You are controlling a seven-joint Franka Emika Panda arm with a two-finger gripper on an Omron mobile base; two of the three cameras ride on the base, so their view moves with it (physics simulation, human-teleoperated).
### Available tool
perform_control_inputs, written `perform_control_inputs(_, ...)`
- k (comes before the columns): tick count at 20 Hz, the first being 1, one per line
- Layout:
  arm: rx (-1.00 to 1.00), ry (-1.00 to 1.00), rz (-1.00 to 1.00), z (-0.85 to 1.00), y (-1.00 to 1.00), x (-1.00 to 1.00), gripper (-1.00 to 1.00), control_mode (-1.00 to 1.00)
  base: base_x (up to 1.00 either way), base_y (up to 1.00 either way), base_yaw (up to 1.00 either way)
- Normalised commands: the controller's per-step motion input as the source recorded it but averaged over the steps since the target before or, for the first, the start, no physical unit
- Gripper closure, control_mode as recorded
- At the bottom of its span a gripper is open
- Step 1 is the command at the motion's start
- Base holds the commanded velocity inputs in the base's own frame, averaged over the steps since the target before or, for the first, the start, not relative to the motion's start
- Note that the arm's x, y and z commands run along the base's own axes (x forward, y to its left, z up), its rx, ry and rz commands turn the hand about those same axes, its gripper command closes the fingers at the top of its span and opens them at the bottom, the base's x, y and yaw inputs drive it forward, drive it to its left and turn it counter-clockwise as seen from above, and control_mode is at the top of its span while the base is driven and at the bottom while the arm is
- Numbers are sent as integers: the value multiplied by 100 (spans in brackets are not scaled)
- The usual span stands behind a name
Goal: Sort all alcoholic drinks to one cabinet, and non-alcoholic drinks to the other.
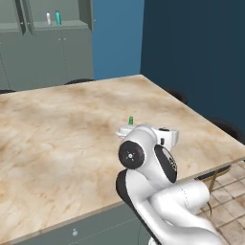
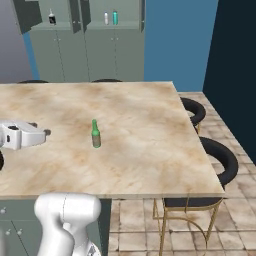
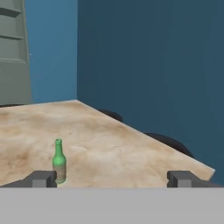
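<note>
A slim green glass bottle (image 2: 95, 135) stands upright on the marble table (image 2: 140, 150), in the middle near its front. In the hand view this green bottle (image 3: 59, 162) is just inside the left fingertip (image 3: 43, 178), some way ahead of it. My gripper (image 2: 46, 133) hovers low over the table to the bottle's left; the gripper (image 3: 112, 179) is open and holds nothing. On the far cabinet shelves, the black-labelled bottle (image 2: 52, 18) is in the left compartment. The white bottle (image 2: 106, 18) and the teal bottle (image 2: 115, 17) share the right one. My arm hides all but the green bottle's top (image 1: 130, 119).
The grey cabinets (image 2: 65, 50) stand beyond the table with their upper doors open. Dark stools (image 2: 220, 160) line the table's right side, with another stool (image 2: 195, 110) further back. A dark blue wall (image 3: 153, 65) is behind that edge.
</note>
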Motion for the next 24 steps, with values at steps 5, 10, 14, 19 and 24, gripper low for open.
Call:
perform_control_inputs(5,0,0,1,-13,8,36,-100,-100,0,0,0)
perform_control_inputs(10,0,0,2,-27,22,33,-100,-100,0,0,0)
perform_control_inputs(14,0,0,3,-28,11,31,-100,-100,0,0,0)
perform_control_inputs(19,1,0,4,-15,2,41,-100,-100,0,0,0)
perform_control_inputs(24,5,0,3,-11,0,51,-100,-100,0,0,0)
